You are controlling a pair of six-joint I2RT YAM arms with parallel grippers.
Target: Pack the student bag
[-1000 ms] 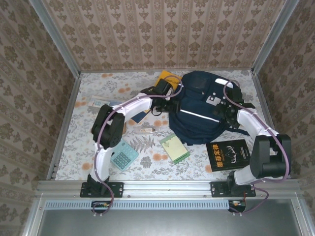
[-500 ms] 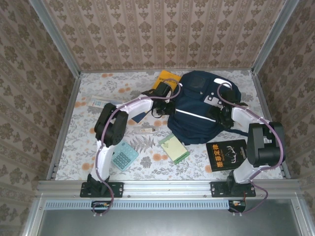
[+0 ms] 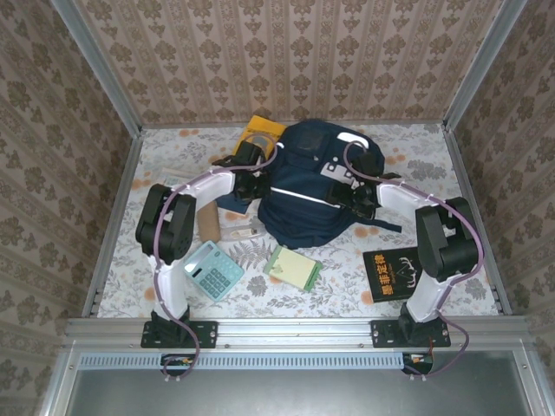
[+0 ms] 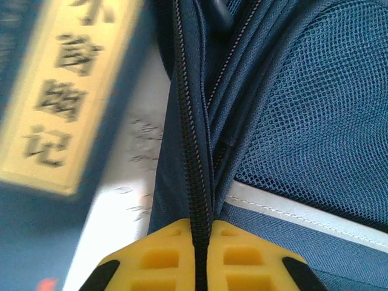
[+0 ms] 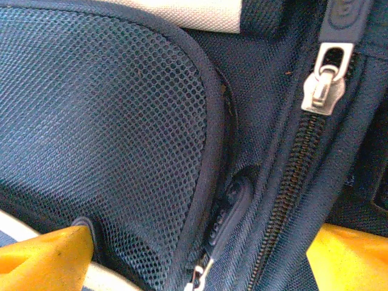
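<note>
The bag (image 3: 303,204) lies at the far middle of the table (image 3: 173,143). On its left side, the left gripper (image 4: 199,231) has its yellow fingers pressed together on the cloth edge by the zip (image 4: 193,151). On its right side, the right gripper (image 5: 200,233) has its fingers wide apart, with mesh (image 5: 103,121) between them, not pinching. I think the job now is to open the bag's mouth. To do it well, the left one should grip hard and pull gently. The right one should close on cloth, not on the slippery silver pull (image 5: 324,82), and then both should lift apart slowly so the soft bag does not slide. The bag is floppy dark blue cloth. The mesh is full of tiny holes, the zip teeth are bumpy, and a smooth white stripe (image 4: 291,209) runs across.
</note>
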